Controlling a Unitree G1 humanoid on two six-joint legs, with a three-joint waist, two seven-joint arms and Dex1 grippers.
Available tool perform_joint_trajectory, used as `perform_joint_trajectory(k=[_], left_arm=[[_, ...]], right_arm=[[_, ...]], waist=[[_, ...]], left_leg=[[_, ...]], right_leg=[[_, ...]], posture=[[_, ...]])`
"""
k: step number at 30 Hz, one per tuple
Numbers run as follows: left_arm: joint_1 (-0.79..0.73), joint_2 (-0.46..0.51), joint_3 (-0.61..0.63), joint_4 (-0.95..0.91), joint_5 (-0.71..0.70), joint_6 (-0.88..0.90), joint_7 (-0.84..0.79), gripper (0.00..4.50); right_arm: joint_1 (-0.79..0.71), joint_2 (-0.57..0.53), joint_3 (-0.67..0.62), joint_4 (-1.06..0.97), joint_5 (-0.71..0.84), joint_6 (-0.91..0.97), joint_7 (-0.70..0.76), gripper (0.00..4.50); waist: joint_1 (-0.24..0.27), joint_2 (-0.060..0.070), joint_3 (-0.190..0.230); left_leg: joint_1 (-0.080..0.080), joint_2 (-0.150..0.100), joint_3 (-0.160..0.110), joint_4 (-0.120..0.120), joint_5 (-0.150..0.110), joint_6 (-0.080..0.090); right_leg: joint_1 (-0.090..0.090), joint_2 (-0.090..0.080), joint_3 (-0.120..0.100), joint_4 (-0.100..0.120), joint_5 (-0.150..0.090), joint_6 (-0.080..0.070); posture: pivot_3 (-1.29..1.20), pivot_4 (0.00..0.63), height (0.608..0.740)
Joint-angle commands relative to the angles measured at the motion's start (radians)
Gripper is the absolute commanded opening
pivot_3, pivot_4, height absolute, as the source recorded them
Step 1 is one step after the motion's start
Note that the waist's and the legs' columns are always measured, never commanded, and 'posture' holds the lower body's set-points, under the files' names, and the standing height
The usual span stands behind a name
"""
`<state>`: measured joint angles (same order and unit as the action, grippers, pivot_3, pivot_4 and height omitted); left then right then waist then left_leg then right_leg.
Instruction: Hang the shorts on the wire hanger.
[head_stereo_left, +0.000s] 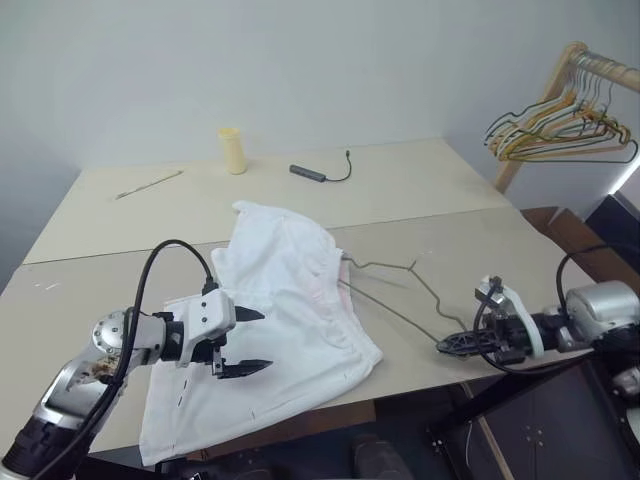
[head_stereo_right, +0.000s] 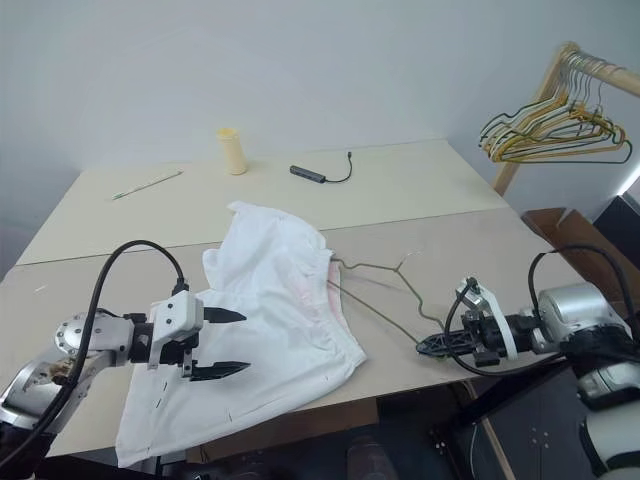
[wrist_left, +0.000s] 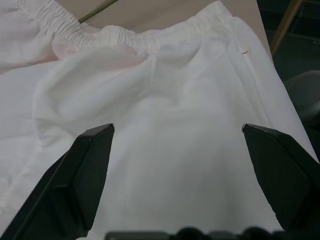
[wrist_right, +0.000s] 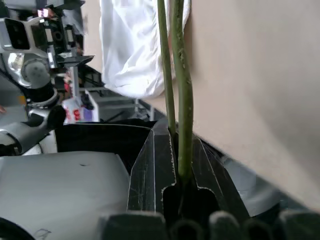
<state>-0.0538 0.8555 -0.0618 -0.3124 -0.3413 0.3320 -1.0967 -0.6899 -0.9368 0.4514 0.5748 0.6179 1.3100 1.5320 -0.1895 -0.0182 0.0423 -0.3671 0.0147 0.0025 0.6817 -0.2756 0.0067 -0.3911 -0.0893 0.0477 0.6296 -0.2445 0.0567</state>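
White shorts (head_stereo_left: 280, 320) beneath left pincer (head_stereo_left: 243, 342)

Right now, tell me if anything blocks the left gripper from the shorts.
Nothing visible does. The open left gripper hangs just over the shorts, bare white cloth between its fingers. The right gripper is shut on the hanger, off to the side.

The white soft cloth shorts (head_stereo_left: 285, 330) are matt, creased fabric with a gathered, ribbed elastic waistband. The thin olive-grey metal wire hanger (head_stereo_left: 400, 295) has a smooth, dull finish with small specks along the wire. The beige bench (head_stereo_left: 420, 190) has a smooth, matt surface. The left hand (head_stereo_left: 243, 342) has black matt plastic fingers (wrist_left: 85, 175) on a white glossy housing. The right hand (head_stereo_left: 450, 345) has black plastic fingers, faintly scuffed. The pale wooden clothes rack (head_stereo_left: 545, 95) looks smooth.
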Motion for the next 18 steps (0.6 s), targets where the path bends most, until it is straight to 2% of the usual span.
perform_joint_trajectory(k=[1, 9, 18], left_arm=[[0.004, 0.000, 0.017, -0.039, 0.003, 0.000, 0.019, 4.47], [0.043, -0.001, 0.036, -0.066, -0.001, 0.008, 0.057, 4.47], [0.036, -0.012, 0.031, -0.061, 0.000, 0.009, 0.077, 4.47]], right_arm=[[-0.079, 0.041, 0.030, 0.131, -0.076, -0.074, 0.073, 0.00], [-0.158, 0.121, 0.082, 0.270, -0.124, -0.164, 0.082, 0.00], [-0.239, 0.190, -0.021, 0.450, -0.183, -0.237, 0.082, 0.00]], waist=[[0.002, 0.000, 0.000], [0.013, 0.000, 0.000], [0.013, 0.001, 0.000]], left_leg=[[0.000, 0.000, 0.000, 0.000, 0.000, 0.000], [-0.001, -0.001, -0.003, 0.000, 0.000, 0.000], [0.000, -0.001, -0.003, 0.001, 0.000, 0.000]], right_leg=[[0.000, 0.000, 0.000, 0.000, 0.000, 0.000], [-0.001, -0.001, -0.001, 0.001, 0.001, -0.001], [0.000, -0.001, -0.001, 0.002, 0.001, -0.001]], posture=[[-0.15, 0.000, 0.740], [-0.12, 0.000, 0.740], [-0.13, 0.000, 0.740]])
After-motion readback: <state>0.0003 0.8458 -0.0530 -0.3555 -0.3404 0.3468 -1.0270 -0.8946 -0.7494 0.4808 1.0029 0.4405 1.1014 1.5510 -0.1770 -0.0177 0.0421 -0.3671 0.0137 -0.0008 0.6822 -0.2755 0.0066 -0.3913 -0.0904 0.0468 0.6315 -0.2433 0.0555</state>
